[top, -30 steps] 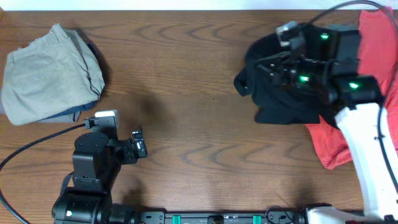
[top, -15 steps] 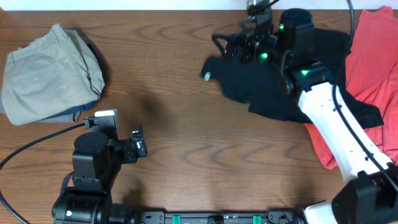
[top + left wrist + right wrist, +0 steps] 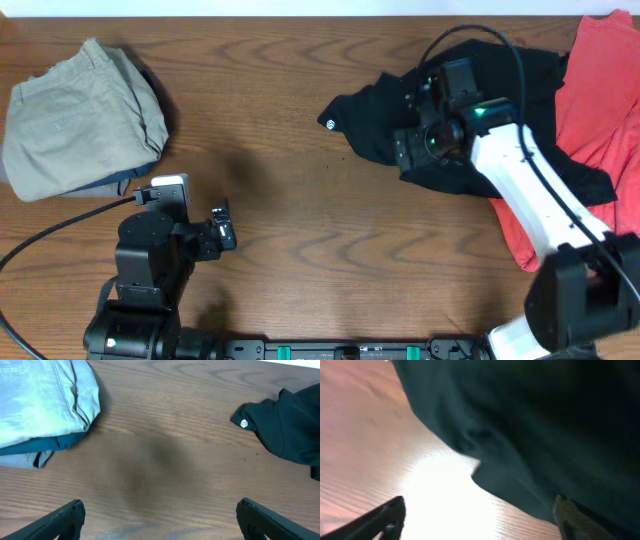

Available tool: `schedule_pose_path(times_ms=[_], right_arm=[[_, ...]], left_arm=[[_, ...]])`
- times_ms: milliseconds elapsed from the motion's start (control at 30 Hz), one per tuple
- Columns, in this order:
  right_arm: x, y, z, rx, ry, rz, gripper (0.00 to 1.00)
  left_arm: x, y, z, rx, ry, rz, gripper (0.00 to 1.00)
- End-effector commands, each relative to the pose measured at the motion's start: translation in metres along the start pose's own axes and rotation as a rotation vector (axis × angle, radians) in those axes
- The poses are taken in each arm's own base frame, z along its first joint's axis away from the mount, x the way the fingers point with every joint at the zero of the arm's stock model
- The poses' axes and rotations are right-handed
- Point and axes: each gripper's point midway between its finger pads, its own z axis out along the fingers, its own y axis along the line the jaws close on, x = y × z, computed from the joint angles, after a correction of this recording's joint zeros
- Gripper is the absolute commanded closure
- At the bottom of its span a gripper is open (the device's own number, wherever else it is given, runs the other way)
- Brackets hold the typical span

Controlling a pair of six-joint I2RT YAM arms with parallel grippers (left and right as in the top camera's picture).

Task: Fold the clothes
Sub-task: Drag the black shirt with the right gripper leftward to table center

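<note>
A brown wooden table (image 3: 300, 230) with wavy grain fills the overhead frame; a thin pale strip (image 3: 200, 8) (wall or floor, unclear) lines its top edge. Glare (image 3: 440, 492) whitens the wood in the right wrist view.

Soft even light; harsh glare on table (image 3: 440, 491), black shirt (image 3: 545, 420) blurred, right wrist view.

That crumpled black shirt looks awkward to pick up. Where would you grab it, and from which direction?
Pinch the sleeve tip with the small white logo, which sticks out onto the bare table at the black shirt's left end. Come down from above on that open side: the edge looks thin and free there, while the other end lies bunched against the coral-red garment.
</note>
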Motion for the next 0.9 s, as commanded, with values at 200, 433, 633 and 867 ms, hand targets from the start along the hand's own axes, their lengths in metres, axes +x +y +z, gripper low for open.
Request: schedule_pose_path(times_ms=[200, 433, 633, 867], right_arm=[[0.034, -0.009, 0.066, 0.061, 0.181, 0.115, 0.3], [0.041, -0.017, 0.096, 0.112, 0.211, 0.289, 0.28], [0.045, -0.017, 0.102, 0.118, 0.228, 0.33, 0.96], [0.048, 0.091, 0.082, -0.485, 0.274, 0.035, 0.99]], left_arm=[[-0.007, 0.0, -0.003, -0.001, -0.014, -0.017, 0.02], [-0.005, 0.0, -0.002, -0.002, -0.011, -0.016, 0.02], [-0.005, 0.0, -0.002, -0.002, -0.009, -0.016, 0.02], [-0.005, 0.0, -0.002, -0.002, -0.01, -0.016, 0.02]])
